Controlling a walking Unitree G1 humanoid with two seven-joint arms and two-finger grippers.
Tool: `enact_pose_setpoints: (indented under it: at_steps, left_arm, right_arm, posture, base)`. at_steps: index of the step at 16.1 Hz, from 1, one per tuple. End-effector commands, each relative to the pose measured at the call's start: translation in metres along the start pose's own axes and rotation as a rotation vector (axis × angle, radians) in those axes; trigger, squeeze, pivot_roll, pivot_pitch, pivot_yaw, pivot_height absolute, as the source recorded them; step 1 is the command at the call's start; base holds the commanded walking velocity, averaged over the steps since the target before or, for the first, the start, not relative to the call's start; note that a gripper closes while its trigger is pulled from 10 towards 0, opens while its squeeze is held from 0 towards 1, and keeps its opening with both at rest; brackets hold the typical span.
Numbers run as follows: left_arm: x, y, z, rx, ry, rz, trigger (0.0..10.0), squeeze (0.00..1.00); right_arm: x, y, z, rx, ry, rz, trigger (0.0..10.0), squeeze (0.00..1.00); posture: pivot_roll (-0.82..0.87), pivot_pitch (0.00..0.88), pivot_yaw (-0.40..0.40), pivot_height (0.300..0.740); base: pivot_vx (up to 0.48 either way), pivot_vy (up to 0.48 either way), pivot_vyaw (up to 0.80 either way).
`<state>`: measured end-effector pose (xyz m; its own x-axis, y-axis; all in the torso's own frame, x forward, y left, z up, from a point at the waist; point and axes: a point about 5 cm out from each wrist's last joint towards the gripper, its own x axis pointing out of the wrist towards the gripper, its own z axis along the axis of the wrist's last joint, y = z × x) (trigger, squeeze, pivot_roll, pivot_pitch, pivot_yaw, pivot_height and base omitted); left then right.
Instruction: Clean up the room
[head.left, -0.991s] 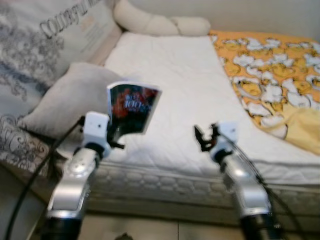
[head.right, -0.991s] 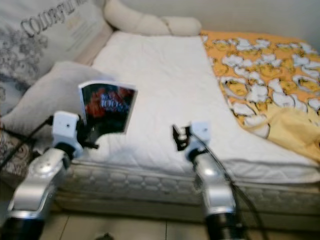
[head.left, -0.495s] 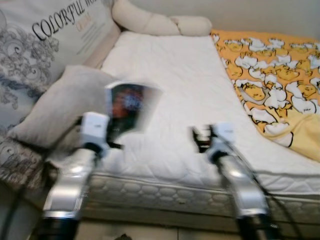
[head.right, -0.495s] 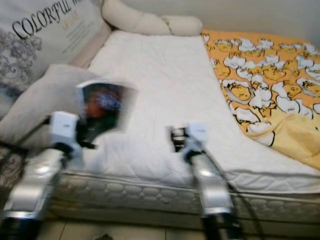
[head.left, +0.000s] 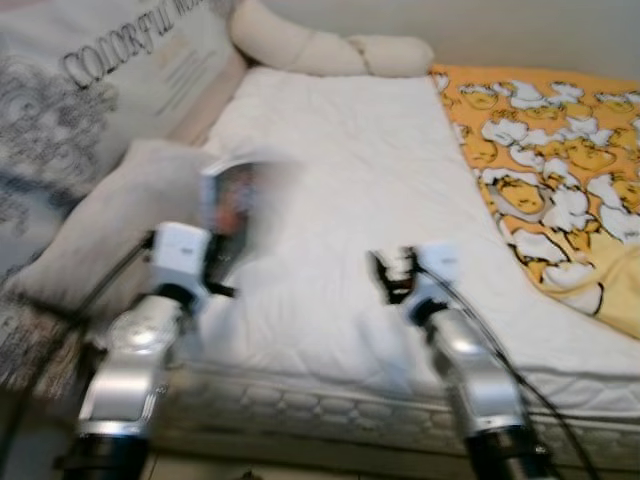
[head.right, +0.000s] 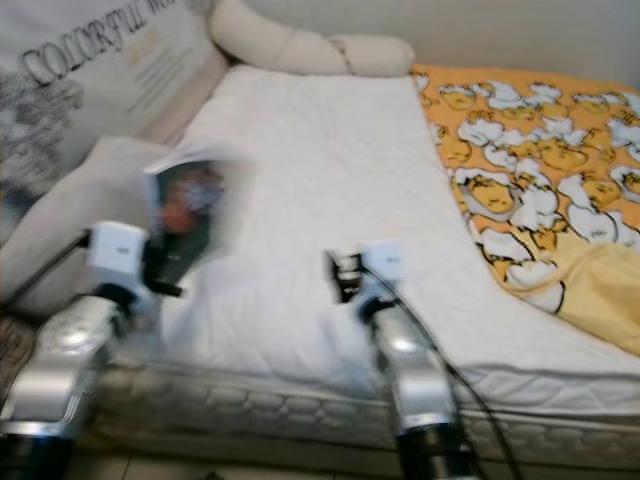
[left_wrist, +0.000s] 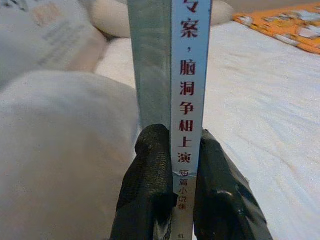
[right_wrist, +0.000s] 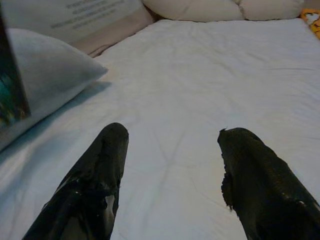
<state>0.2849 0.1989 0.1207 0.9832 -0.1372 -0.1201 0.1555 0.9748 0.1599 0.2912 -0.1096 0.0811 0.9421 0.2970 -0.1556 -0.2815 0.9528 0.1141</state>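
Note:
My left gripper (head.left: 222, 258) is shut on a book (head.left: 235, 205) with a dark cover and a pale blue spine (left_wrist: 187, 80) printed with red characters; it holds the book upright above the near left part of the bed. The eye views blur the book. The left wrist view has both fingertips (left_wrist: 150, 165) pinching the spine's lower end. My right gripper (head.left: 388, 274) hangs open over the white mattress (head.left: 340, 170) near its front edge, nothing between its fingers (right_wrist: 100, 170).
A grey pillow (head.left: 110, 215) lies at the bed's left, below a large printed cushion (head.left: 90, 80). Cream pillows (head.left: 320, 50) sit at the head. An orange duck-print blanket (head.left: 550, 150) covers the right side. The mattress edge (head.left: 330, 410) runs along the front.
The whole picture has shifted and blurred, so the camera moved. The book stays in my left gripper and looks turned more edge-on. The right gripper is still open.

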Motion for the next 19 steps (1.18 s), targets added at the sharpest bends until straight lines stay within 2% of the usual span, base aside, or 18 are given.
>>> enact_pose_setpoints:
  at_steps: [1,10,16,19]
  left_arm:
    - [0.003,-0.008,0.012,0.01,-0.056,-0.032,10.0,0.0]
    - [0.005,-0.01,0.011,0.02,-0.049,-0.048,10.0,0.0]
    - [0.004,-0.015,0.008,0.014,-0.041,-0.069,10.0,0.0]
    - [0.004,-0.02,0.008,-0.037,-0.025,-0.105,10.0,0.0]
  right_arm:
    - [-0.003,-0.014,0.002,-0.016,-0.008,-0.046,10.0,0.0]
    - [-0.008,-0.018,0.001,-0.02,-0.002,-0.057,10.0,0.0]
    - [-0.01,-0.02,0.001,-0.016,-0.001,-0.061,10.0,0.0]
    - [-0.011,-0.021,0.003,-0.01,-0.005,-0.063,10.0,0.0]
  posture:
    - [0.05,0.0,-0.01,0.74]
    - [0.04,0.0,-0.015,0.74]
    - [0.03,0.0,-0.017,0.74]
    - [0.05,0.0,-0.028,0.74]
  base:
    - [0.334,0.0,0.0]
    - [0.318,0.0,0.0]
    - [0.0,0.0,0.0]
    - [0.0,0.0,0.0]
